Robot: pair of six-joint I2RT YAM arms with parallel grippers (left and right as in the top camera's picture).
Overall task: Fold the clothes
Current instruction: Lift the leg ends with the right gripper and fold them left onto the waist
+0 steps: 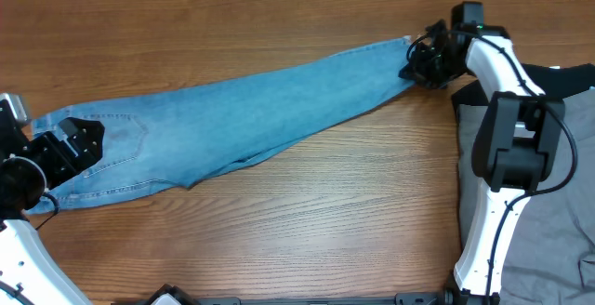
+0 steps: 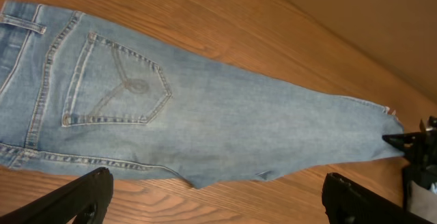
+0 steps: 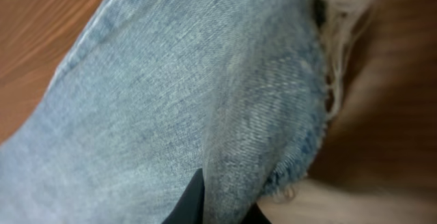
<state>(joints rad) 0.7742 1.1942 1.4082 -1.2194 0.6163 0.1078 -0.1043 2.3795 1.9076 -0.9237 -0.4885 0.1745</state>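
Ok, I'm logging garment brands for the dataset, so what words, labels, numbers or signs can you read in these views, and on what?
None: no text can be read in any view.
The jeans show no tag or brand patch.
The back pocket bears only curved decorative stitching, no letters.
The frayed hem and the grey garment are plain.

In the overhead view the waist of the jeans (image 1: 242,110) is partly covered by the left gripper (image 1: 82,145) and the grey trousers (image 1: 562,193) are cut off by the edge, while the frayed hem (image 3: 341,39) is blurred in the right wrist view.
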